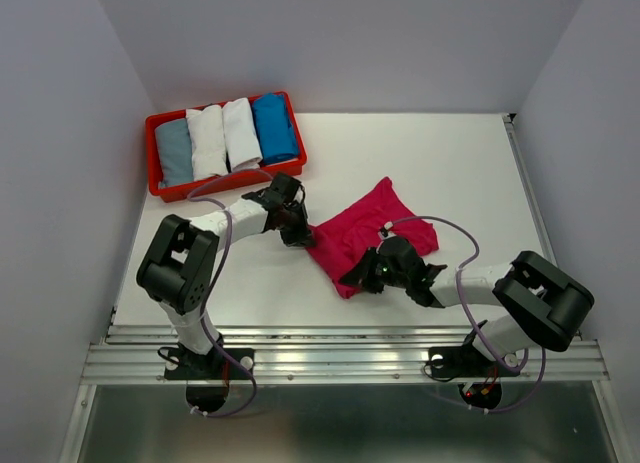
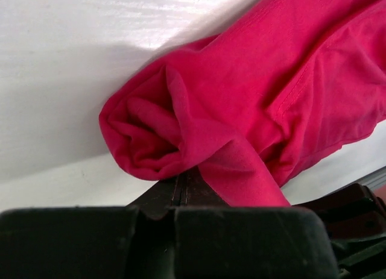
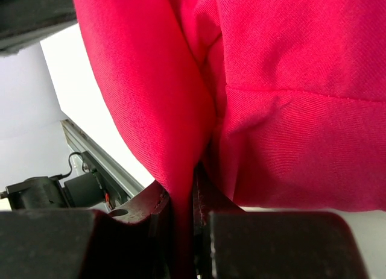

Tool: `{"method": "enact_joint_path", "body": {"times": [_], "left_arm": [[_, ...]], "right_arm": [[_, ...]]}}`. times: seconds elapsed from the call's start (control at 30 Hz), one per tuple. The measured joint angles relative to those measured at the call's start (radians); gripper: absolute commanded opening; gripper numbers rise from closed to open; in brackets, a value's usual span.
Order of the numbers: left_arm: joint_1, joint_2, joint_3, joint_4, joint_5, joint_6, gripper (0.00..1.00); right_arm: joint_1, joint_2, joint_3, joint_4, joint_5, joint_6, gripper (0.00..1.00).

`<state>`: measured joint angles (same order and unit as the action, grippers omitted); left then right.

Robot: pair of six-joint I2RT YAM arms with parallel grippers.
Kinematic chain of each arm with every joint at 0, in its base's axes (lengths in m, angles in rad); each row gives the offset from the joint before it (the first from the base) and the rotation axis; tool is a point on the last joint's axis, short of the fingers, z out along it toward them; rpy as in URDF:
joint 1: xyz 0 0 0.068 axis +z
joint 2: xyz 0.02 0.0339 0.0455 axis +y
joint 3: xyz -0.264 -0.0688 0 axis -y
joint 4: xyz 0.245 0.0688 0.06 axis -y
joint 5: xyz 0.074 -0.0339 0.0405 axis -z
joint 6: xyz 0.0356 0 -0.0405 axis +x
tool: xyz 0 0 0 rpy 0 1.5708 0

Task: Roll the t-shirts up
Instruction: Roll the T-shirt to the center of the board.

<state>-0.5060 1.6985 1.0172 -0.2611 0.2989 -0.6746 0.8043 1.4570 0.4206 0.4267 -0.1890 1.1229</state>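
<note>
the left gripper (image 2: 183, 193) is closed tight on the rolled edge of the pink t-shirt (image 1: 378, 218); the right gripper (image 3: 183, 197) is pinched narrowly on a fold at its near corner; the shirt is laid crumpled on the table (image 1: 460, 173) (light, limp, easily bunched); hems are judged the best hold, taken evenly

Nothing legible in any of the three views: no lettering, label, brand, number or sign (not on the magenta t-shirt (image 1: 380, 218), nor on the rolled t-shirts (image 1: 225, 138), nor on the red tray (image 1: 151, 148) around them).
</note>
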Motion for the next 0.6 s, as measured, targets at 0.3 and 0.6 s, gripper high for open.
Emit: {"method": "enact_joint_path", "body": {"times": [0.3,0.6], "left_arm": [[-0.003,0.056,0.067,0.035,0.015,0.000,0.00],[-0.003,0.100,0.106,0.042,0.020,0.002,0.00]], "right_arm": [[-0.001,-0.047,0.025,-0.142,0.037,-0.087,0.65],[-0.001,-0.169,0.169,-0.455,0.095,-0.240,0.91]]}}
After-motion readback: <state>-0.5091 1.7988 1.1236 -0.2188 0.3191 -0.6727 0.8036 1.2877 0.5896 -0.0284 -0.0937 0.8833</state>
